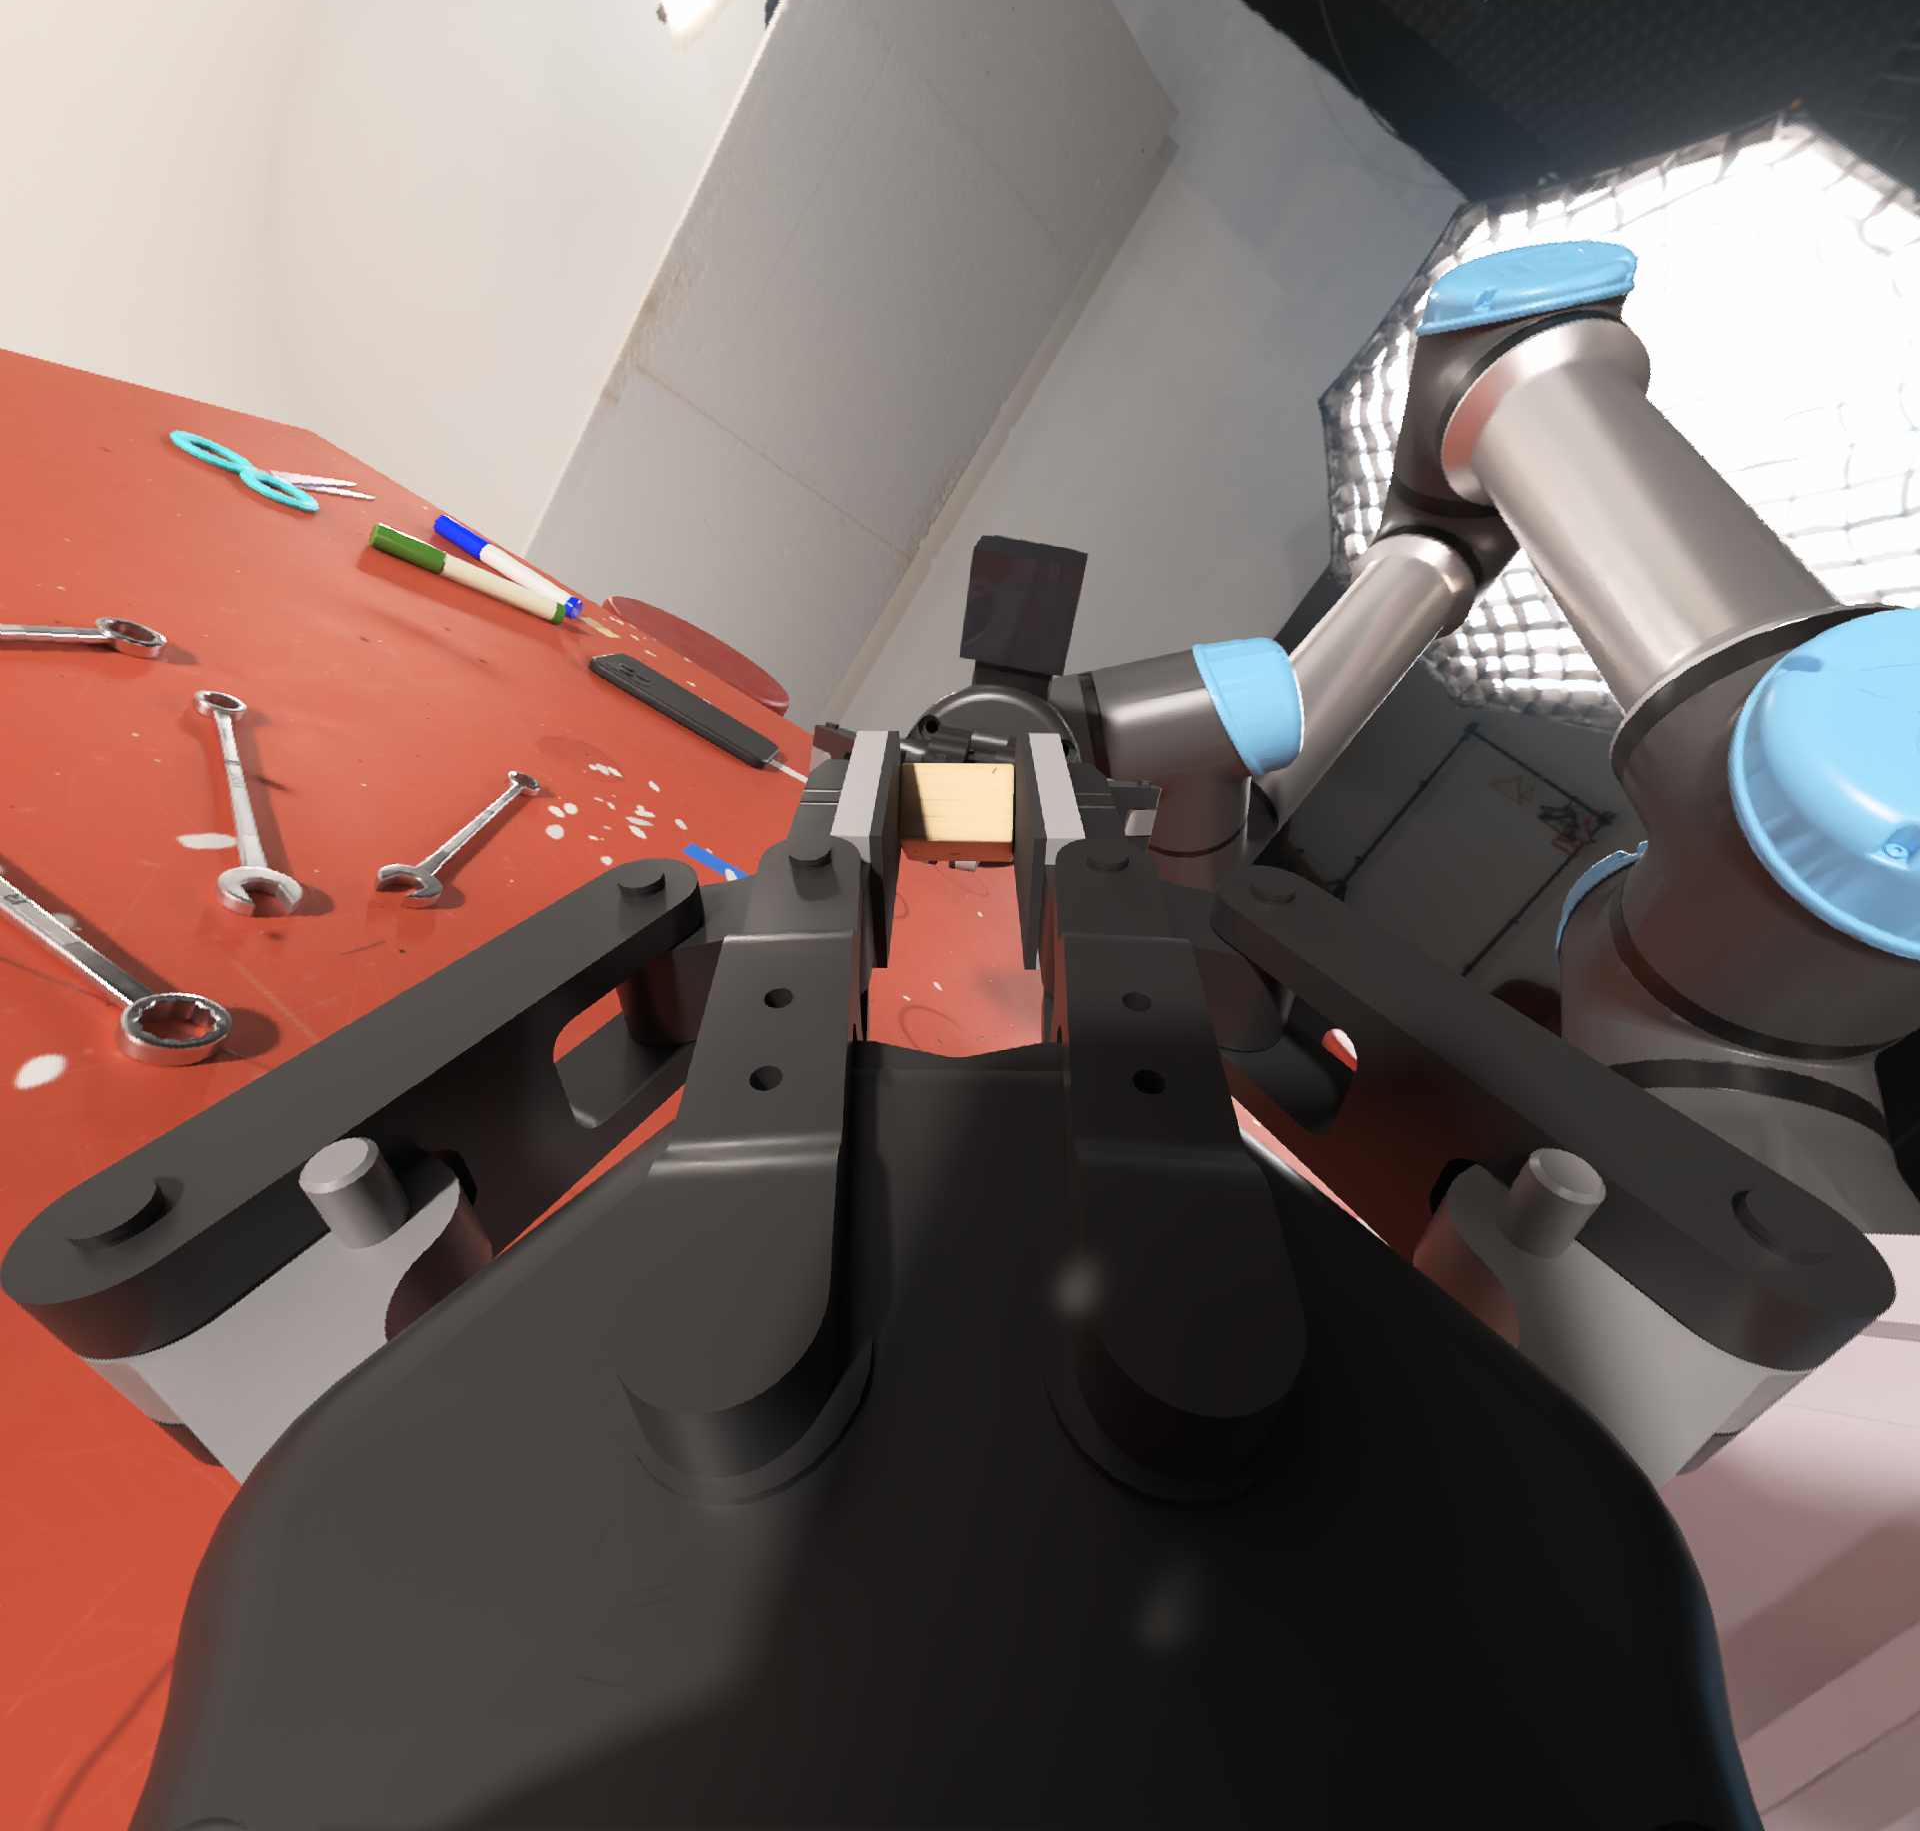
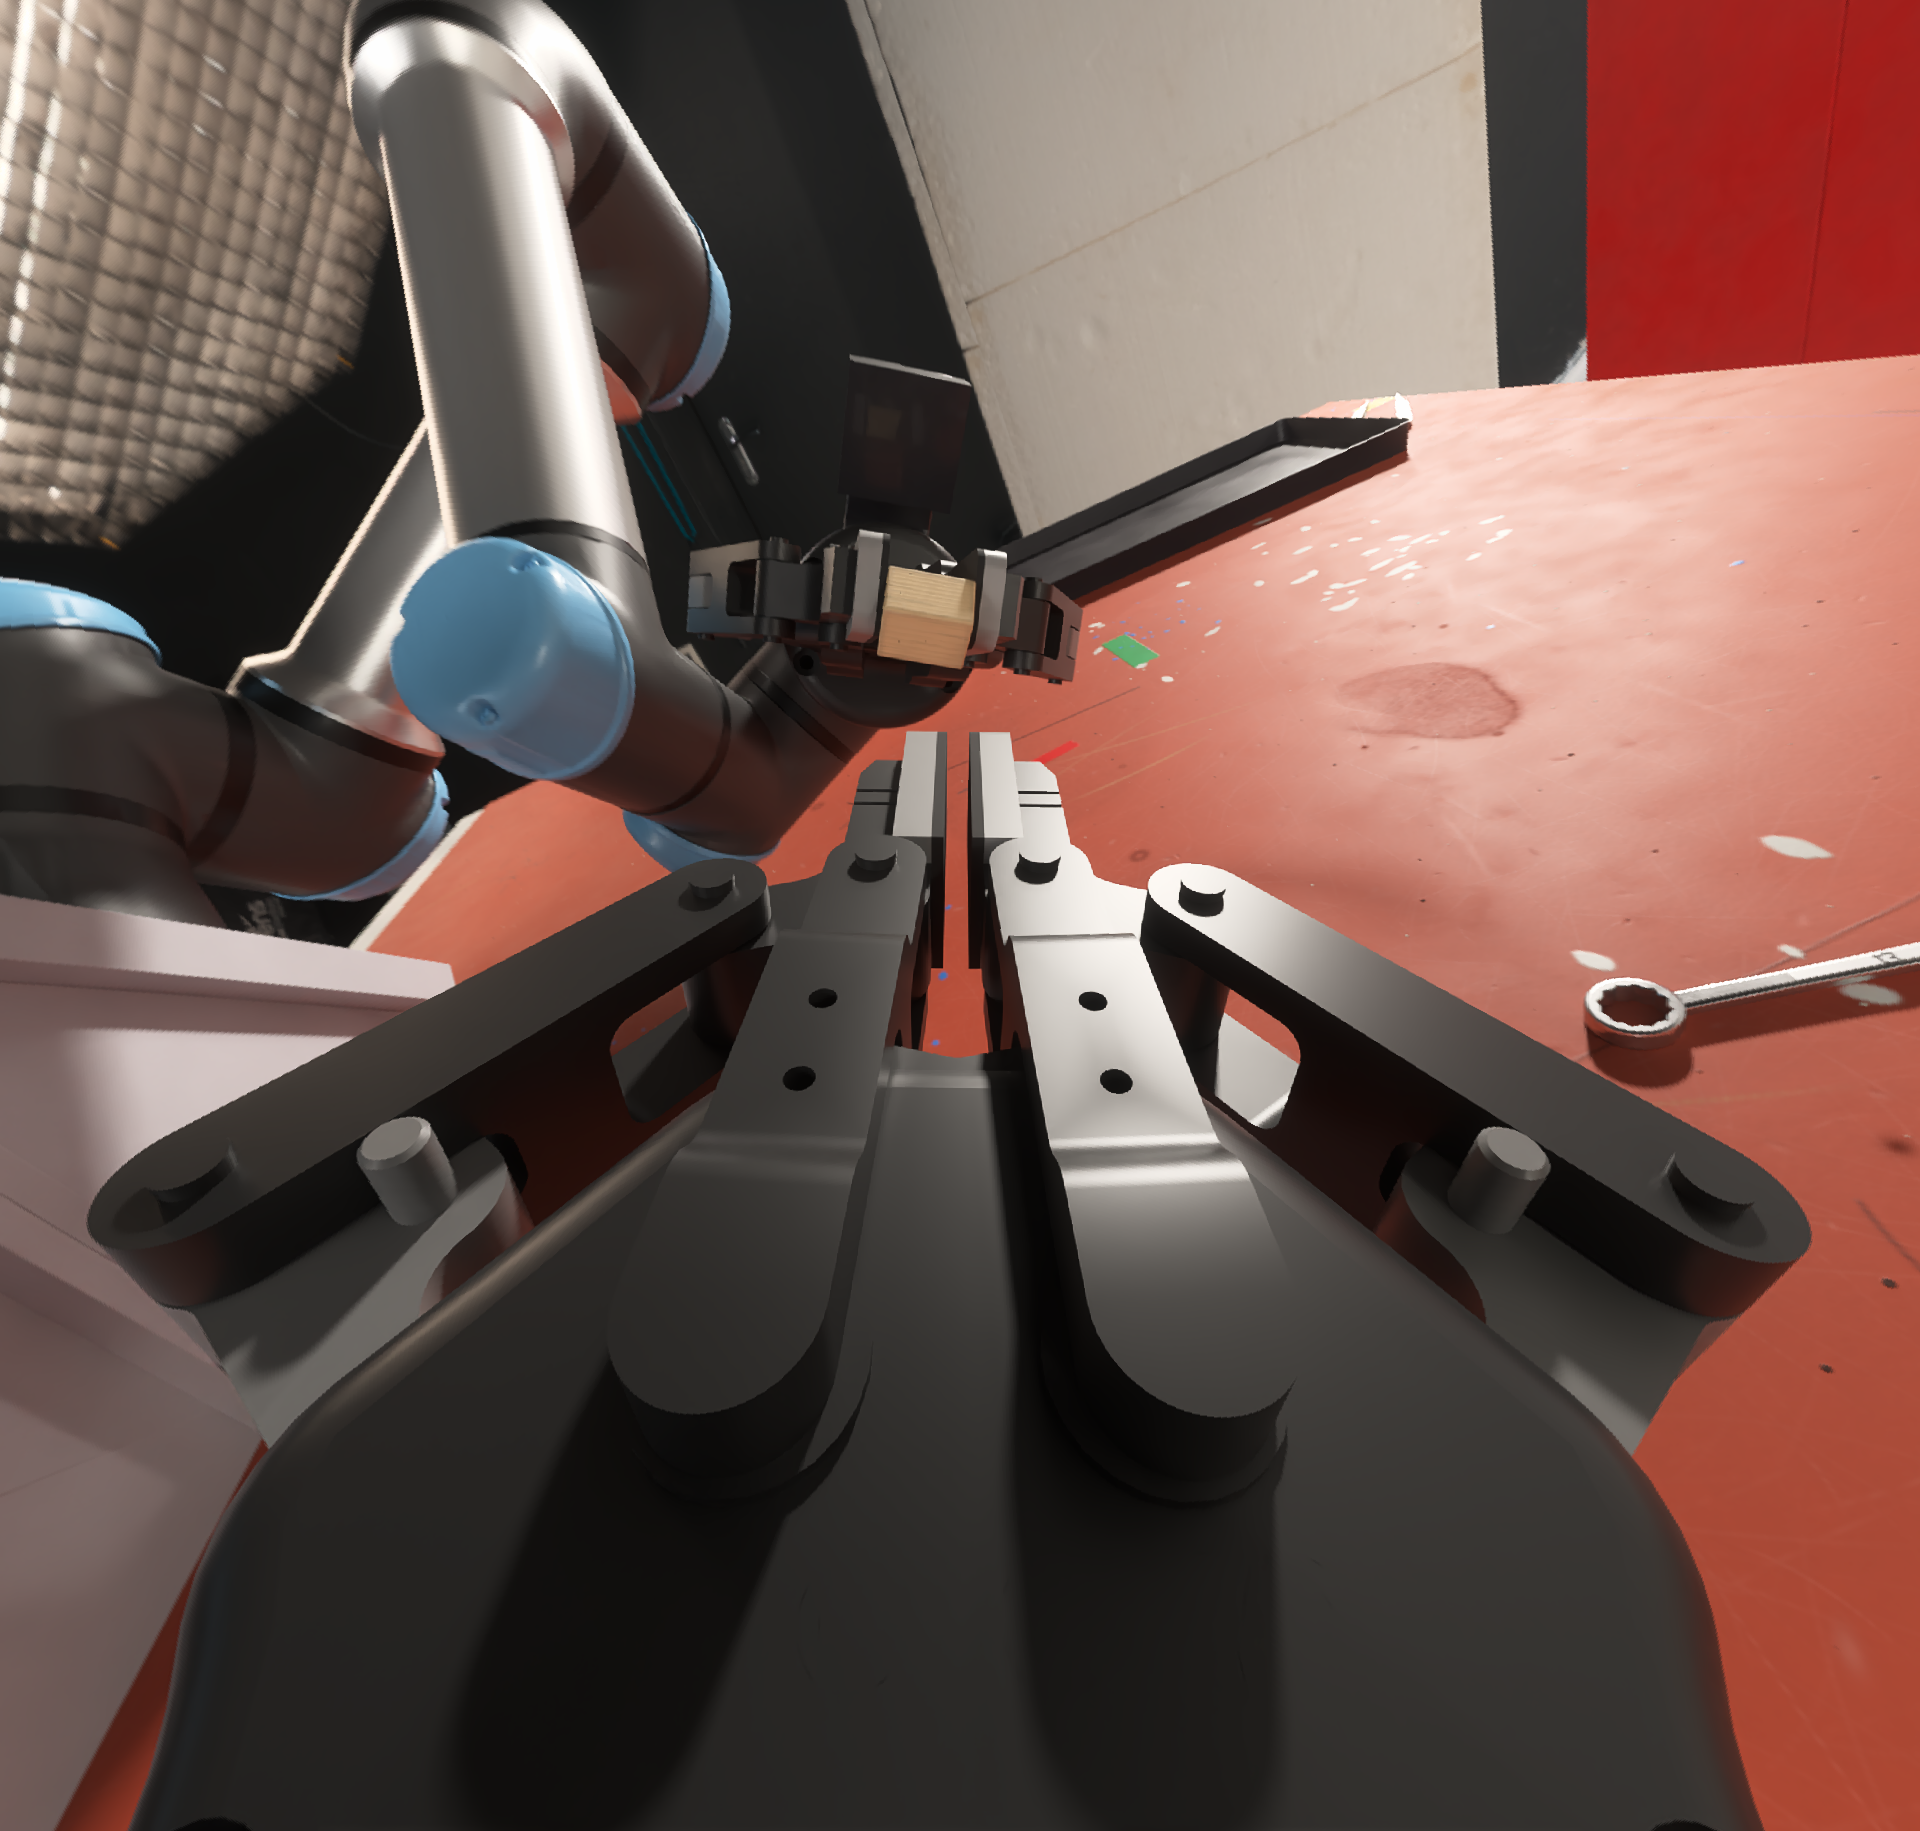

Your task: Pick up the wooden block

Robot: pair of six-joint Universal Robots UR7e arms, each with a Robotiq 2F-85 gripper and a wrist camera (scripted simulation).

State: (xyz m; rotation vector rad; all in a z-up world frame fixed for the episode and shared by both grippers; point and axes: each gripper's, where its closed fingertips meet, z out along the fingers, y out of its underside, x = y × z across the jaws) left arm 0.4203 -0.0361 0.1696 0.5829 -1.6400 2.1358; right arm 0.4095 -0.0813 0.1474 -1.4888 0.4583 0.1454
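Observation:
The wooden block (image 1: pixel 956 810) is a small pale cube clamped between the two pads of my left gripper (image 1: pixel 958 779). In the right wrist view the block (image 2: pixel 925 620) shows in that gripper, held clear above the red table (image 2: pixel 1455 846). My right gripper (image 2: pixel 958 768) is shut and empty, its pads nearly touching. It points at the block from a short distance, just above the table. The right arm (image 1: pixel 1247 701) faces the left wrist camera from behind the block.
Several wrenches (image 1: pixel 244 805), teal scissors (image 1: pixel 244 472), two markers (image 1: pixel 468 566), a black-handled tool (image 1: pixel 686 711) and a red disc (image 1: pixel 707 654) lie on the table to the left. A black tray (image 2: pixel 1226 498) and one wrench (image 2: pixel 1714 997) lie to the right.

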